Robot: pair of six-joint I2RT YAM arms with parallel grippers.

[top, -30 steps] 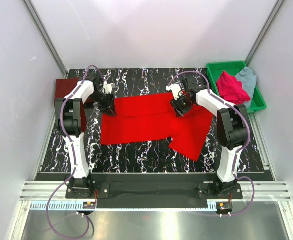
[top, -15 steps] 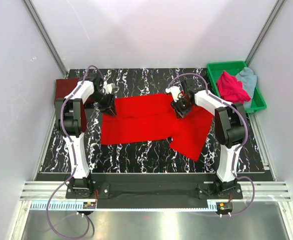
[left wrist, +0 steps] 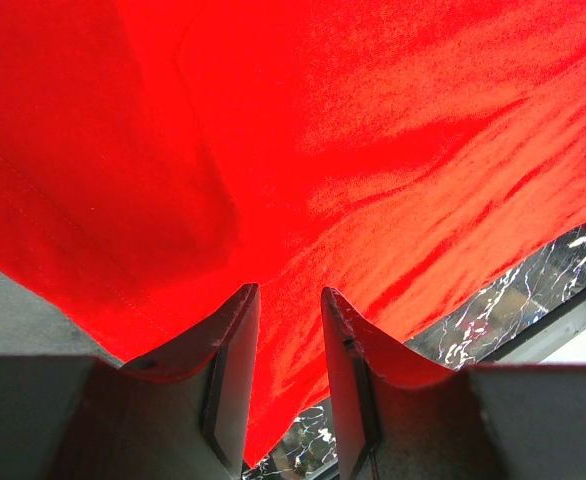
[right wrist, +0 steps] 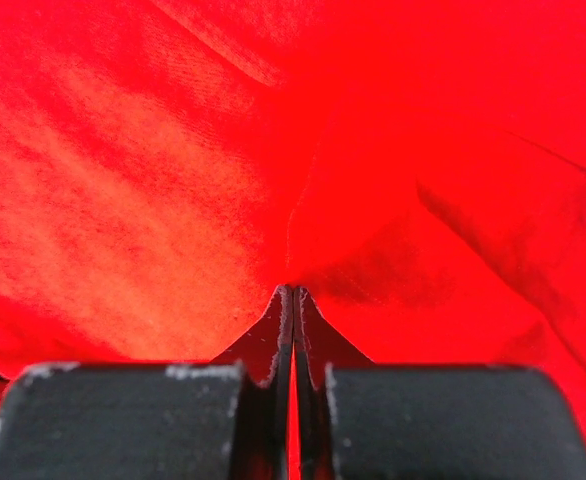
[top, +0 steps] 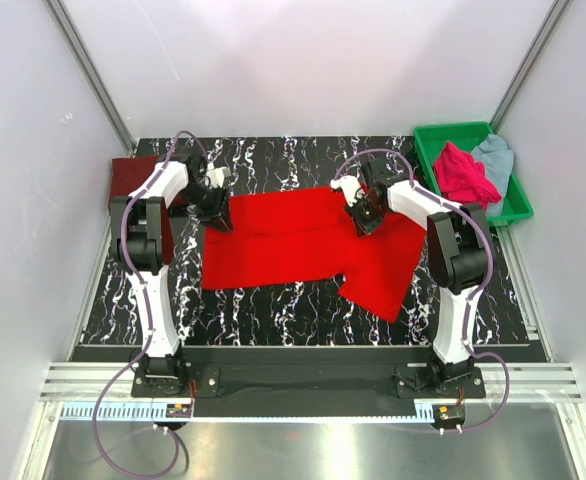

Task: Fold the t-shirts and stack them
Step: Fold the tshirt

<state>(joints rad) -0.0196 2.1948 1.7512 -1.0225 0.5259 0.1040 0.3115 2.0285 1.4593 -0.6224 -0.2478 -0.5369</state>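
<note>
From above, the bright red t-shirt [top: 293,245] lies spread across the black marbled table [top: 273,320], one part of it reaching toward the near right. The left gripper [top: 218,217] sits at the shirt's far left corner and the right gripper [top: 366,220] is down on the shirt's far right part. A dark maroon t-shirt [top: 128,180] rests off to the left of the red shirt, just past the left arm. To the right of the red shirt and further back stands a green plastic tray [top: 453,133], with a magenta-pink t-shirt [top: 463,175] bunched inside it and a pale grey-blue t-shirt [top: 496,158] beside that one in the same tray.

Through the left wrist camera, red cloth [left wrist: 373,150] fills nearly everything. The left gripper [left wrist: 288,295] has its jaws a narrow way apart, red showing in the gap between them, and I cannot tell whether any cloth is actually caught.

Through the right wrist camera, the right gripper [right wrist: 293,292] has its jaws pressed tight together, and the red cloth [right wrist: 123,200] creases and puckers right at the tips, pinched there
</note>
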